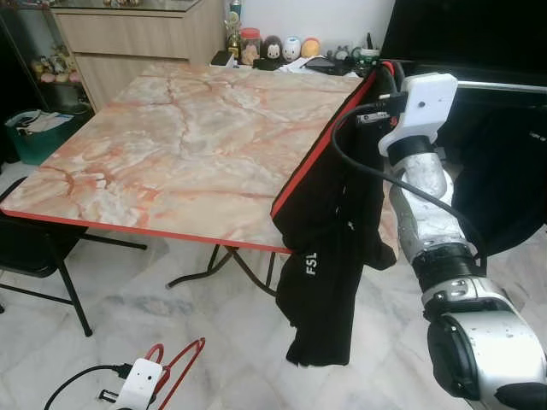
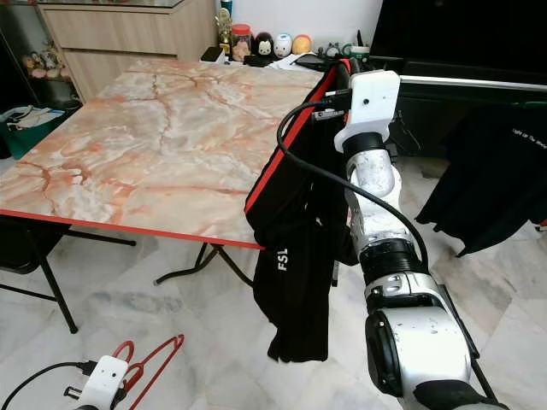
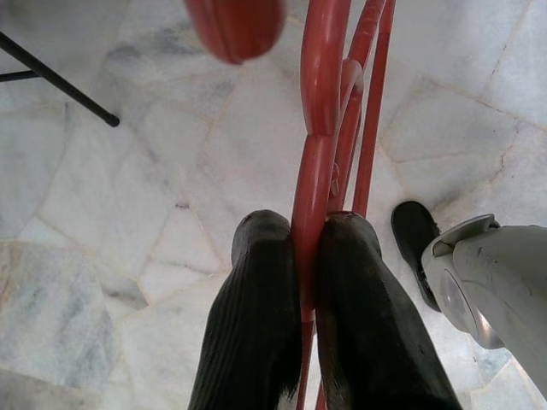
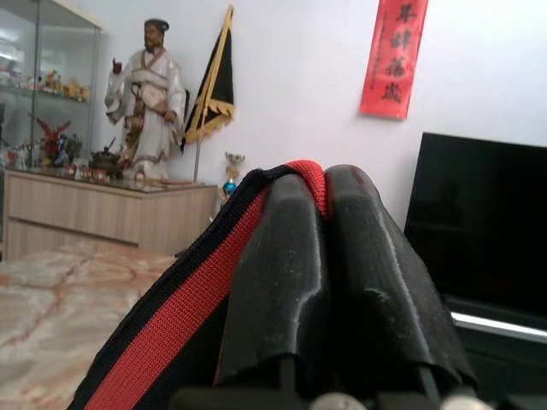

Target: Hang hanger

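low on the left, well above the floor, sits the left gripper [image 3: 295, 282], jaws squeezed shut on the red hanger [image 1: 175, 366]. up high on the right, by the far corner of the counter [image 1: 171, 145], sits the right gripper [image 4: 323, 231], jaws pinched tight on the red edge band of the black shorts [image 1: 329, 256]. hanging down from that pinch, along the side of the counter, goes the rest of the shorts, with its bottom end well above the floor.

so far apart still: hanger down low on the left, shorts top up high on the right. pointing away from the left jaws, over the white floor tiles, runs the hanger's long side. nearer to the hanger by far: the left arm, already gripping it. probably next: lifting the hanger up and across toward the pinched top of the shorts. hard to tell from here where the waist hole is, so no sure way in yet.
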